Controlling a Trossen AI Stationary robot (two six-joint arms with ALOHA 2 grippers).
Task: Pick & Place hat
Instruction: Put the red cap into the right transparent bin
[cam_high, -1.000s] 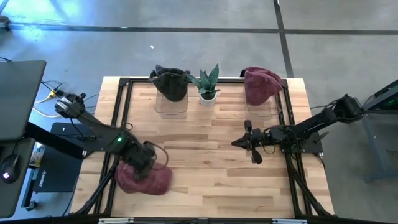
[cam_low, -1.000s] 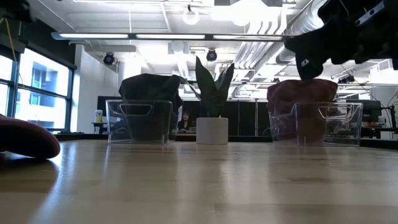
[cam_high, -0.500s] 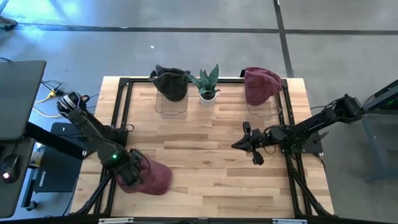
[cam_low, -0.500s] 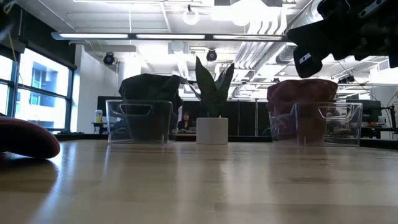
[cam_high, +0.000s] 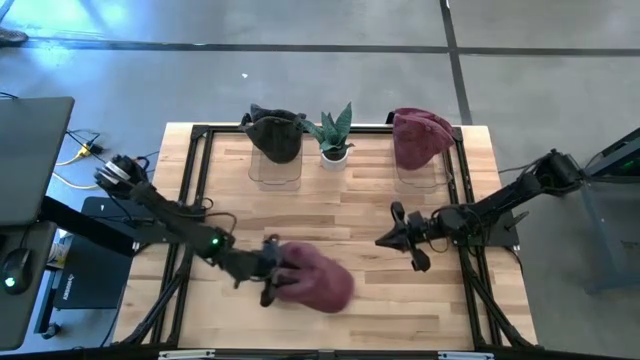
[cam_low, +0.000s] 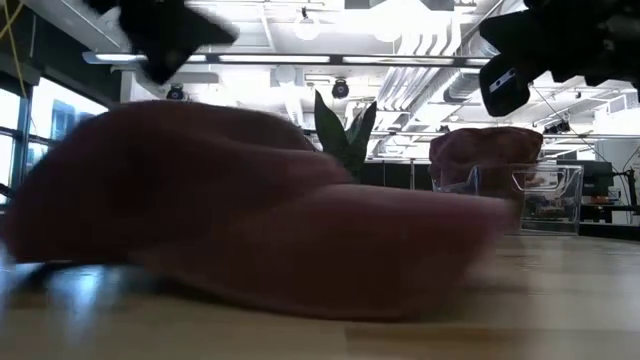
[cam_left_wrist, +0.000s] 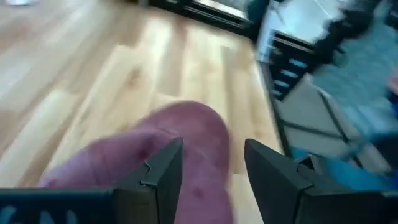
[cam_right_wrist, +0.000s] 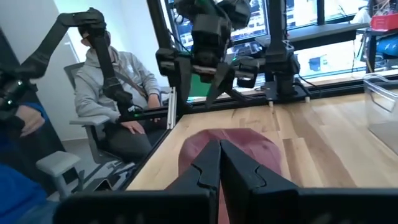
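A maroon hat (cam_high: 318, 284) lies on the wooden table (cam_high: 380, 300) near its front middle. It fills the low view as a blurred mound (cam_low: 250, 230). My left gripper (cam_high: 274, 280) is open at the hat's left end, reaching in from the table's left. In the left wrist view the hat (cam_left_wrist: 130, 162) lies under and between its fingers. My right gripper (cam_high: 384, 236) hovers shut to the right of the hat and touches nothing. It faces the hat (cam_right_wrist: 249, 146) in the right wrist view. My left gripper has its open fingers (cam_left_wrist: 163, 177) above the hat's left end (cam_left_wrist: 199, 186). They come at it slanting slightly down from the table's left. The hat rests on the table. Whether the fingers press on it, I cannot tell.
At the back stand a black hat (cam_high: 275, 132) on a clear bin (cam_high: 275, 170), a potted plant (cam_high: 335, 135), and another maroon hat (cam_high: 420, 135) on a clear bin (cam_high: 420, 175). A black frame (cam_high: 200, 175) edges the table. A person (cam_right_wrist: 115, 87) sits beyond the front edge.
My left gripper has swung from the table's front left toward the middle and has tipped from pointing steeply down to slanting down. The maroon hat has slid along the table with it, from the front left corner to the front middle, close before the low camera.
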